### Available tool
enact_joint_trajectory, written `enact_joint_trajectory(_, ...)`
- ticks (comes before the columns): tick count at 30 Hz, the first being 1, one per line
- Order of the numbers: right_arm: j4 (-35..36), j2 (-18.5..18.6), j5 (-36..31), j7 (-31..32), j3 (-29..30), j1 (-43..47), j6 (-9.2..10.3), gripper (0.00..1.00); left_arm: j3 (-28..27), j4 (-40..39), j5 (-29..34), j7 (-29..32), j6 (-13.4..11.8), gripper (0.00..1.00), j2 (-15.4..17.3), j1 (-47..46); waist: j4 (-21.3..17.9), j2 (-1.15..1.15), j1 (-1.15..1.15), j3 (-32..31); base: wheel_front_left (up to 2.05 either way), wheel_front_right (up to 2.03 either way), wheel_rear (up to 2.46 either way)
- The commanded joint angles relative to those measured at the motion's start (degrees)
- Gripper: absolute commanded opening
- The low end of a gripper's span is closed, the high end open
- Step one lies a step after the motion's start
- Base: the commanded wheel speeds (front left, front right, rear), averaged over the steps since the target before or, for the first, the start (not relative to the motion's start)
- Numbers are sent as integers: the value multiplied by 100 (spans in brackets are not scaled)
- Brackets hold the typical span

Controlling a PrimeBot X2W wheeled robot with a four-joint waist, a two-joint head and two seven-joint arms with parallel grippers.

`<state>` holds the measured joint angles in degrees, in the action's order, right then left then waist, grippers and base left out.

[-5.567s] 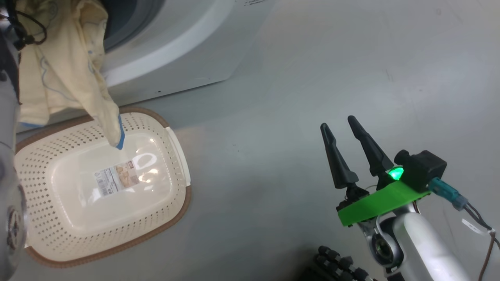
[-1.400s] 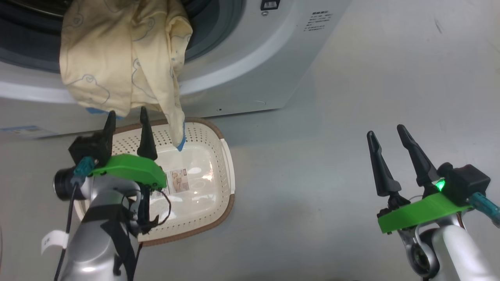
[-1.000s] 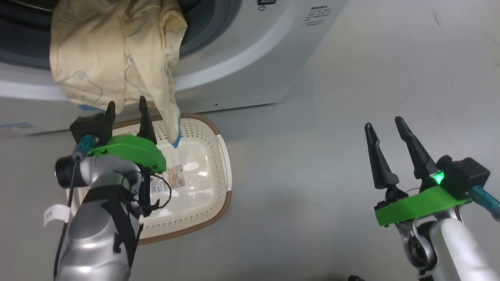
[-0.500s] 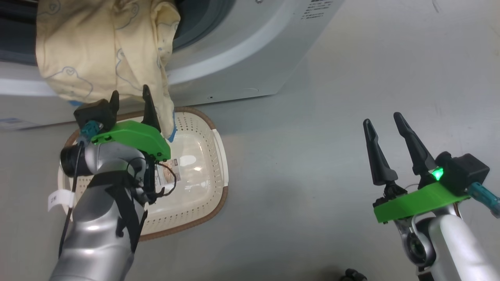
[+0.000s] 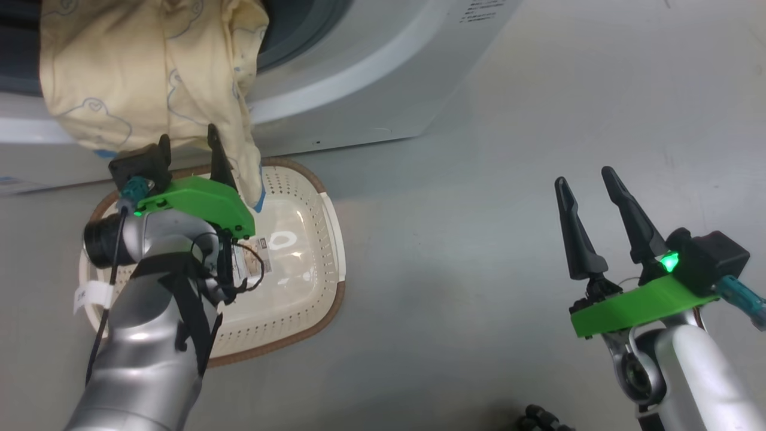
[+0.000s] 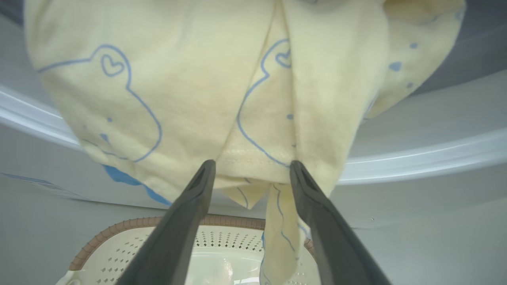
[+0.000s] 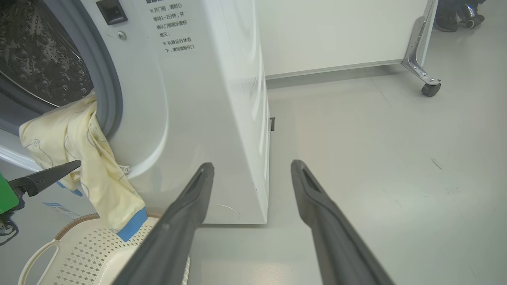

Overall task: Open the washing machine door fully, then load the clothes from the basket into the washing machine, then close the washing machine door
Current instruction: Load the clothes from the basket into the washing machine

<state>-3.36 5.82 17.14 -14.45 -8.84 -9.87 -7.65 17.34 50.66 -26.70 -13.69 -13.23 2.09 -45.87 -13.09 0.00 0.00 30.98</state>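
The clothes (image 5: 149,78) are being shown in pale cream-yellow, lined with thin blue outline drawings and hearts, and edged bright blue at six o'clock. The basket (image 5: 302,187) is being seen in cream with diamond perforations and a brown rim, the washing machine (image 5: 371,78) in white.

The washing machine (image 5: 371,90) stands ahead of me on the floor (image 5: 479,209), with the basket (image 5: 287,179) on the floor just in front of it. The clothes (image 5: 143,72) hang out of its opening, down over its front toward the basket. My left gripper (image 5: 187,136) is above the basket, tips at the clothes' lower edge, and my right gripper (image 5: 583,178) is well off to the right over the floor.
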Motion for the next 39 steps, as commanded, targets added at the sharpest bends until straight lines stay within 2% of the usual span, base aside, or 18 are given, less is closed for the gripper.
enact_joint_trajectory(1, 181, 22, 51, -55, -105, -67, 16, 100, -137, -74, 43, -87, -45, 100, 155, -139, -21, 0, 0, 29, 0, 0, 0)
enact_joint_trajectory(23, 264, 61, 110, -55, -137, -163, 16, 100, -380, -4, 113, -129, -181, 100, 379, -663, -151, 0, 0, 437, 0, 0, 0)
enact_joint_trajectory(39, 244, 89, 172, -55, -155, -234, 16, 100, -727, -746, 504, -130, -285, 100, 332, -895, -217, 0, 0, 638, 0, 0, 0)
